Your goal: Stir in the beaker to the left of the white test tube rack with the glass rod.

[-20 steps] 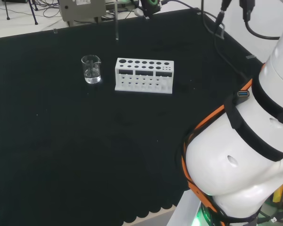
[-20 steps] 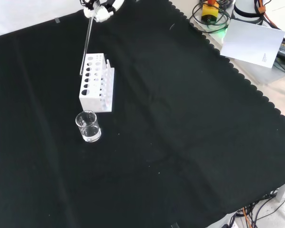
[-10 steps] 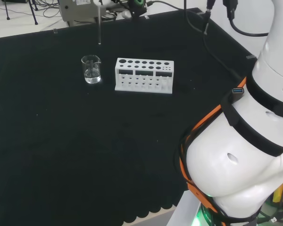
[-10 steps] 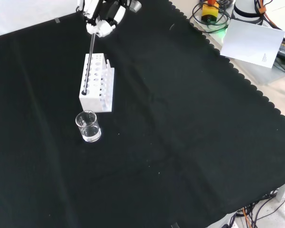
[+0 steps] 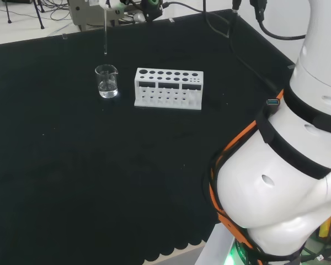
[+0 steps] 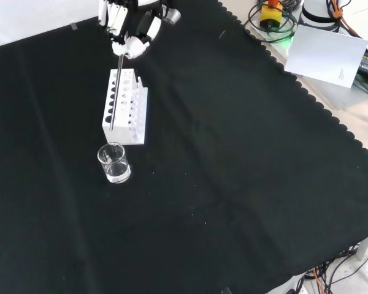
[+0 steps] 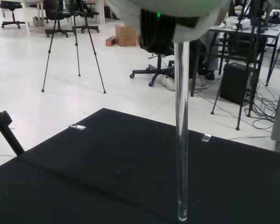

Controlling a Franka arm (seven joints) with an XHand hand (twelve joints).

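Hand (image 6: 127, 38) pinching glass rod (image 6: 116, 92) (upright), near beaker, rack (image 6: 126, 107) beside

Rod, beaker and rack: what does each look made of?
The glass rod looks like clear, smooth glass: the room shows through it and its tip is rounded. The beaker also looks like clear glass, though it could be plastic; it has a pour lip. The white test tube rack looks like matte white plastic, opaque with rows of round holes. The hand holds the rod.

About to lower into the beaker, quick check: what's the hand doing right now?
Hand: closed on the glass rod, fingers pinching its top end; rod hangs down, above the bench.
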